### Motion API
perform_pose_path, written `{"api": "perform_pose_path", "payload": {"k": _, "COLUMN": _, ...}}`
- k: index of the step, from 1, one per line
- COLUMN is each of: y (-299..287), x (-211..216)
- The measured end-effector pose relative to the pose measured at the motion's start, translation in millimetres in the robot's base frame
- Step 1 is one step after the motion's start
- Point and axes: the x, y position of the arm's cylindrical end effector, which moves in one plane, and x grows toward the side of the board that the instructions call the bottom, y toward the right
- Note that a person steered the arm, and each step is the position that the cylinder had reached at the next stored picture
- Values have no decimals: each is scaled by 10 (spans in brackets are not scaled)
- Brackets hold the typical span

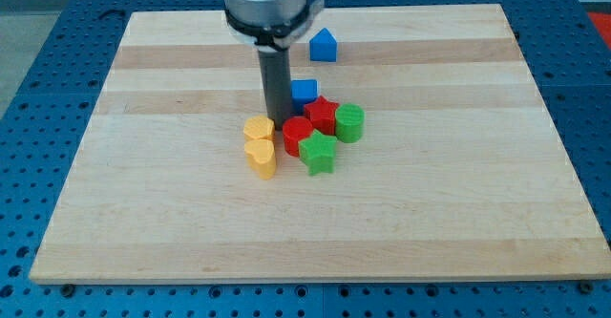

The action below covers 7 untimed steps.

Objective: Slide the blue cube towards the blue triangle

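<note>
Currently my tip (280,120) sits on the pale wooden surface (458,213), just beside the small blue plastic cube (304,92), on the cube's lower-left side in the view. The tip's very end is partly masked by the blocks in front of it, so contact with the cube cannot be confirmed. No pincer is fitted on this rig, only the straight dark rod, so there is no open or closed state to record.

Key relation: the blue triangle-topped block (324,45) lies towards the view's top and slightly right of the blue cube, well apart from it, with bare wood between them. The tip stands on nearly the opposite side of the cube from the target. Judgement: a push up and slightly rightward should carry the cube along the line to the triangle; a small shift of the tip further under the cube may be needed first to centre the push.

Count:
- blue: 2 (cube, triangle)
- red: 2, a red star-like block (324,114) and a red rounded block (297,135), touching, just below the cube
- green: 2, a green cylinder (349,122) and a green star (319,153)
- yellow/orange: 2, an orange rounded block (258,130) and a yellow heart-like block (261,158)

Risk, judged: the red star crowds the cube and may drag along
</note>
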Motion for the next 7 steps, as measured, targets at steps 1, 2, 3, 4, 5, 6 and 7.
{"api": "perform_pose_path", "payload": {"k": 1, "y": 289, "x": 5}}
{"api": "perform_pose_path", "payload": {"k": 2, "y": 220, "x": -171}}
{"api": "perform_pose_path", "payload": {"k": 3, "y": -105, "x": -230}}
{"api": "perform_pose_path", "payload": {"k": 4, "y": -160, "x": -232}}
{"api": "perform_pose_path", "payload": {"k": 5, "y": -11, "x": -240}}
{"api": "perform_pose_path", "payload": {"k": 6, "y": 130, "x": -349}}
{"api": "perform_pose_path", "payload": {"k": 7, "y": 130, "x": -499}}
